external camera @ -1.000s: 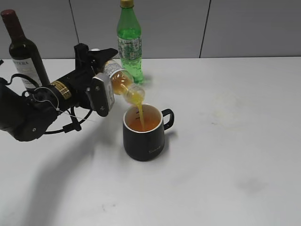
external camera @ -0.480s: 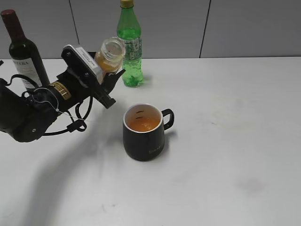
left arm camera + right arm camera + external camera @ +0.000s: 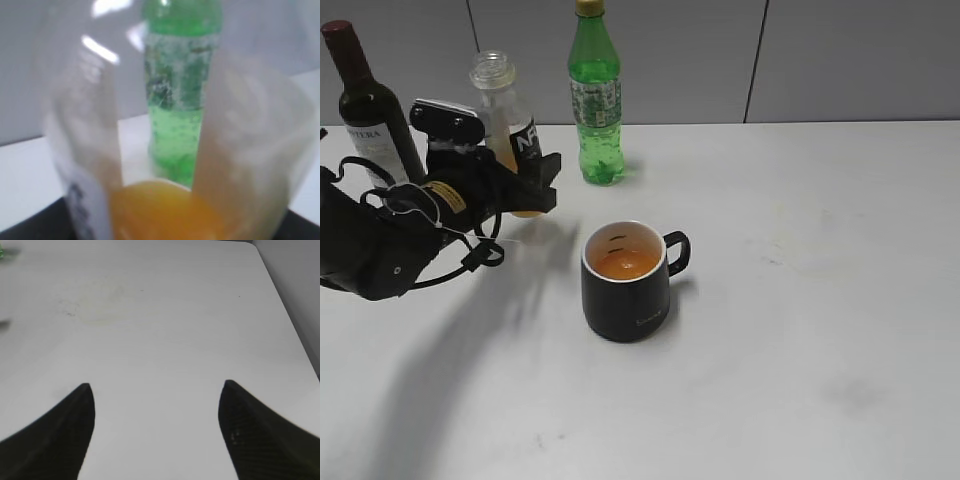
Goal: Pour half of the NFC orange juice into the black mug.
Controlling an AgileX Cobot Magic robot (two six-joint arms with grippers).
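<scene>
Since the earlier frames the bottle [image 3: 506, 125] has swung back from tipping over the mug [image 3: 625, 283] to standing upright, and the stream has stopped. The left gripper [image 3: 510, 185] is pinching the bottle around its lower body, holding it above the table left of the mug, with juice sitting low in it and juice now filling part of the mug. The right gripper [image 3: 156, 405] is hanging spread over bare table [image 3: 165, 315], holding nothing. From here the risk is lying in the set-down: the capless bottle is standing near the wine bottle [image 3: 367, 100] and the green bottle [image 3: 596, 95], so a careless swing could be knocking one over or slopping juice out
</scene>
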